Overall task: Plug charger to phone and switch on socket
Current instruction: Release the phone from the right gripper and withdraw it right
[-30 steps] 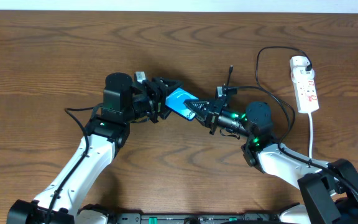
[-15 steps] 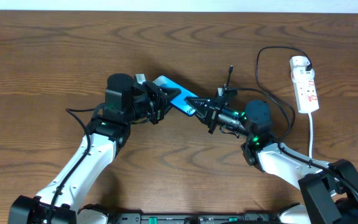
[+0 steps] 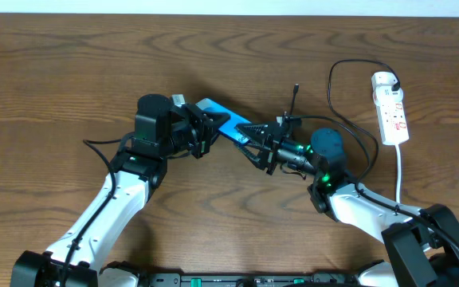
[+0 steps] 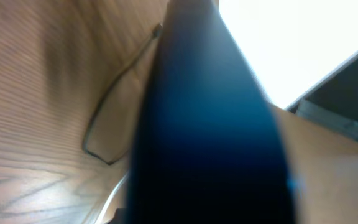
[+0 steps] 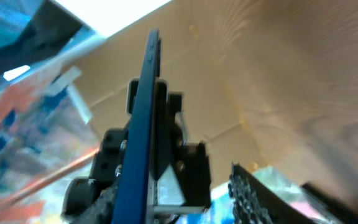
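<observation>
**Cyan-screened phone (image 3: 216, 118): lifted, not yet plugged**

Held tilted above the wooden table (image 3: 54, 80), one end clenched in the left gripper (image 3: 205, 131). Right gripper (image 3: 252, 146) at the other end, jaws parted, released. Charger (image 3: 333, 76) loose beside the right arm, apparently unconnected to the phone. Socket (image 3: 393, 112) well apart; plugging and switching judged outstanding.

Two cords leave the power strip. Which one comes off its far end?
The thin black charger cable, which loops away to the left; the thick white cord leaves the near end of the power strip.
</observation>
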### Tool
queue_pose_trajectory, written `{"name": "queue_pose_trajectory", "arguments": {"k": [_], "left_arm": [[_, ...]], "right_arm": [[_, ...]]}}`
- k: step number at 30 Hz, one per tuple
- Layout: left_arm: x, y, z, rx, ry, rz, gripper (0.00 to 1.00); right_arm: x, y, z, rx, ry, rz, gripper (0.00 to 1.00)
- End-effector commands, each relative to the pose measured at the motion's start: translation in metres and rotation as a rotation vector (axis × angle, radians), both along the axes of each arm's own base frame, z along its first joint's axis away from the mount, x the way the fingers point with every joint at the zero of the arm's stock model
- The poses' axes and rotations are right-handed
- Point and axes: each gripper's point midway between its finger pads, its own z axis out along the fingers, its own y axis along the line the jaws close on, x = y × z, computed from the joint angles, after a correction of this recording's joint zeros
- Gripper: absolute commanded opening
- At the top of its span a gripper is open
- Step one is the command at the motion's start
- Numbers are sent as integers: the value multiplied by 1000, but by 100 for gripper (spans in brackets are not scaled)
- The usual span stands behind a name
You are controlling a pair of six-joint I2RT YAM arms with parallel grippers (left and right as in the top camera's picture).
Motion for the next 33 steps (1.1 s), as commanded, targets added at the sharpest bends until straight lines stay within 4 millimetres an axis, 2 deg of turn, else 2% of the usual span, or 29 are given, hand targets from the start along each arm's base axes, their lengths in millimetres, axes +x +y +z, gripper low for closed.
{"name": "queue_pose_trajectory", "arguments": {"k": [1, 6, 9, 12, 13, 15, 17, 23, 27, 33], "left_arm": [[4, 6, 1, 65, -45, 12, 8], [-7, 10, -19, 160, -38, -44, 8], [-18, 13, -33, 223, -24, -91, 8], [-26, 16, -42, 251, 14, -112, 8], [-29, 16, -45, 256, 29, -117, 8], [-32, 17, -48, 261, 45, -121, 8], [-35, 17, -50, 260, 57, -129, 8], [-40, 10, -45, 216, 68, -165, 8], [-42, 9, -44, 208, 69, -174, 8], [-41, 10, -45, 197, 87, -159, 8]], "right_arm": [[4, -3, -20, -141, -118, -30, 47], [16, -19, -53, -361, -224, -94, 52], [22, -29, -62, -486, -364, -81, 57], [28, -38, -64, -594, -536, -50, 72], [29, -42, -65, -625, -576, -43, 80], [33, -48, -68, -672, -629, -34, 92], [36, -57, -73, -726, -668, -25, 99], [40, -82, -87, -815, -653, -17, 99], [40, -95, -76, -821, -609, -44, 99], [35, -116, -40, -899, -551, -122, 99]]}}
